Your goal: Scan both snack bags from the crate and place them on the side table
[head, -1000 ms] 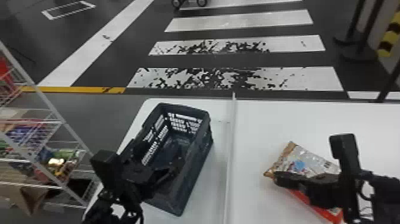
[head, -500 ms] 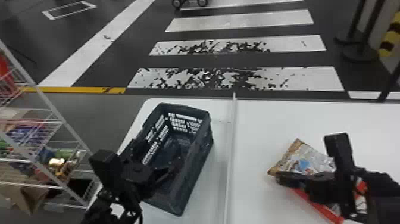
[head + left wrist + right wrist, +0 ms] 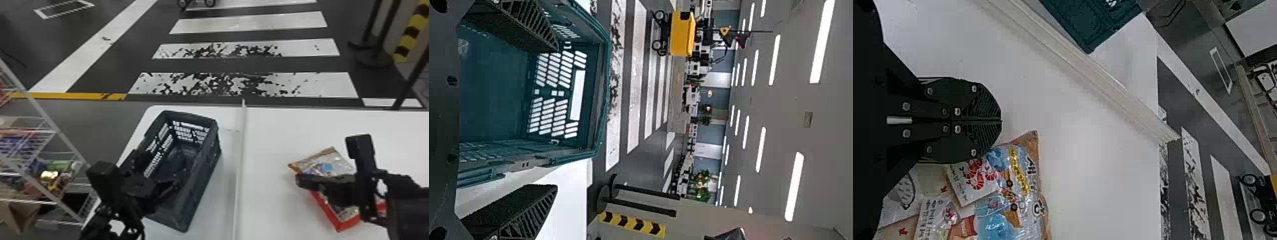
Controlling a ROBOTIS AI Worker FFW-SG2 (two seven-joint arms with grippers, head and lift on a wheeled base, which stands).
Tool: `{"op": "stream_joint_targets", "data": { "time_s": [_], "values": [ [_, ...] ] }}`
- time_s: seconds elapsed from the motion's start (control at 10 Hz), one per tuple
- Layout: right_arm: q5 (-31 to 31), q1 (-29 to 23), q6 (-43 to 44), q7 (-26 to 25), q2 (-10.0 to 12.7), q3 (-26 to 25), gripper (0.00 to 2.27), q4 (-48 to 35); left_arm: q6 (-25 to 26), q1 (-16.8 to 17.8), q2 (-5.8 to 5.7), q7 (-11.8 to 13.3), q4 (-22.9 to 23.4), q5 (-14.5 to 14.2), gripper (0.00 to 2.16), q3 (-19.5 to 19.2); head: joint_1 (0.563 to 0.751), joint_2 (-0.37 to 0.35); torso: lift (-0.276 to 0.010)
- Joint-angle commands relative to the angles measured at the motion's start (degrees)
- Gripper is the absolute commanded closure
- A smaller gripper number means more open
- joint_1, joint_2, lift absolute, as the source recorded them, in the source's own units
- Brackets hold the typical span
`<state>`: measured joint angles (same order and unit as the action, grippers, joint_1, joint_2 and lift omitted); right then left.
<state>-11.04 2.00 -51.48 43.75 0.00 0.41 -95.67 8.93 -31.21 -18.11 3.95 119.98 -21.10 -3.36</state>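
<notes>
In the head view my left gripper is over the near left part of the dark crate. The left wrist view has this gripper open, its fingers wide apart at the crate, with bare crate floor visible between them. My right gripper lies across a red and silver snack bag on the white table's right part. Seen from the right wrist, this gripper is shut, nothing between its fingers, and the snack bag lies right beside the fingertips, partly hidden by the gripper.
A raised pale strip divides the table between crate and bag. Wire shelving with packaged goods stands at the left. Beyond the table lies floor with painted stripes; black posts stand at the far right.
The snack bag has shifted away from the robot and turned slightly, and my right gripper has moved away with it, staying across it. My left arm and the crate have stayed in place.
</notes>
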Motion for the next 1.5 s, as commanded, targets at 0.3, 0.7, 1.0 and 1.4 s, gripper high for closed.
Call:
{"op": "stream_joint_targets", "data": {
  "time_s": [0.3,0.7,1.0,1.4],
  "values": [
    [-2.8,1.8,2.1,-0.5,0.1,-1.9,2.24,3.2,0.0,-0.1,-0.43,0.1,-0.2,-0.2,0.02,-0.1,0.695,0.152,-0.098],
    [-3.7,3.0,3.4,-0.5,0.1,-5.2,2.24,5.5,0.0,-0.1,-0.43,0.1,-0.3,-0.2,0.03,0.0,0.695,0.116,-0.098],
    [-4.4,3.4,3.4,-0.2,0.1,-6.8,2.24,6.3,0.0,-0.1,-0.43,0.1,-0.4,-0.2,0.03,0.0,0.695,0.098,-0.098],
    [-4.6,4.2,3.9,-0.1,0.1,-8.9,2.24,6.8,0.0,-0.1,-0.43,0.1,-0.4,-0.2,0.04,0.0,0.695,0.079,-0.098]
  ]
}}
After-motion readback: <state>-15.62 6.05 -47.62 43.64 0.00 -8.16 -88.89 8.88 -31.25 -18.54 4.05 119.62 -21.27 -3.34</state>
